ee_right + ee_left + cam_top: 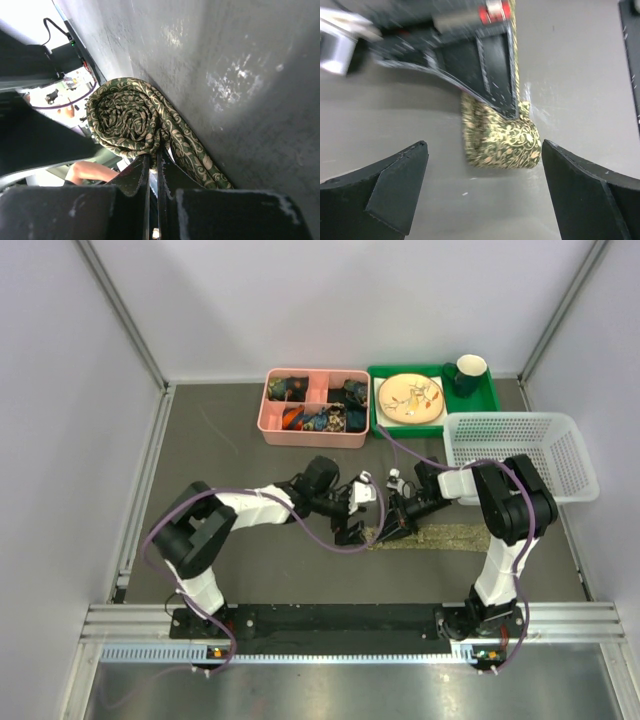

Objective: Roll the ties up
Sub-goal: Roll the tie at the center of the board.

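Observation:
The tie (445, 536) is olive-green with a tan scroll pattern and lies flat across the table in front of the right arm. Its left end is wound into a roll (125, 115). My right gripper (154, 159) is shut on the roll's edge, and in the top view (393, 527) it sits at the tie's left end. In the left wrist view the roll (502, 140) lies on the table under the right gripper's black fingers (492, 65). My left gripper (484, 145) is open, just short of the roll, and touches nothing. In the top view it (350, 527) is just left of the roll.
A white mesh basket (520, 455) stands at the right, close behind the right arm. A pink divided tray (268, 428) of small items and a green tray (490, 400) holding a plate (410, 398) and a dark mug (468, 372) stand at the back.

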Controlling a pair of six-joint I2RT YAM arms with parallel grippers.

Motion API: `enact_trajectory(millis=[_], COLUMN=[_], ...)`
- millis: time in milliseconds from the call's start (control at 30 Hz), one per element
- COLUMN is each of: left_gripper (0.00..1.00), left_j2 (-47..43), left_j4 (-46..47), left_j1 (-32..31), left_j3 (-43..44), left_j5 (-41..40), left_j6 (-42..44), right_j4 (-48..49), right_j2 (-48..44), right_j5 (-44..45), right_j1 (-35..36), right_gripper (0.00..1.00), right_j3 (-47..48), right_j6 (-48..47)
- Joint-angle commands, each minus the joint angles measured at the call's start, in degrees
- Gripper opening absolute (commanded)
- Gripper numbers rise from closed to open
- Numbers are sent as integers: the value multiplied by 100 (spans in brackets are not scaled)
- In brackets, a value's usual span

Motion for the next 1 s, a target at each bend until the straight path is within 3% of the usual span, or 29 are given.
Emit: enact_trajectory(millis=[0,200,400,700,833,900,933,967], left_gripper=[99,99,99,46,33,33,54,61], left_j2=[489,1016,1115,965,938,947,939,921], left_j4=[278,244,-169,-1083,-1118,-1075,-1075,-1075], left_j1=[-254,-500,-606,-685,-729,-764,-756,-756], left_j3=[16,209,245,-46,-99,-98,-81,-81], left_j5=[-327,-854,-819,-811,-846,-933,-934,-925], left_j6=[98,133,423,1152,1214,1180,1118,1065], right_j4=[232,232,267,338,408,426,391,356], right_j2=[-56,-179,-469,-566,-548,-470,-426,-286], right_j5=[480,401,269,111,181,286,417,497], right_j1=[12,12,21,30,73,82,82,82], right_gripper=[0,0,0,0,0,0,0,0], right_j3=[33,33,7,59,33,24,24,33], right_j6=[-174,-182,-165,-33,-7,-59,-103,-138])
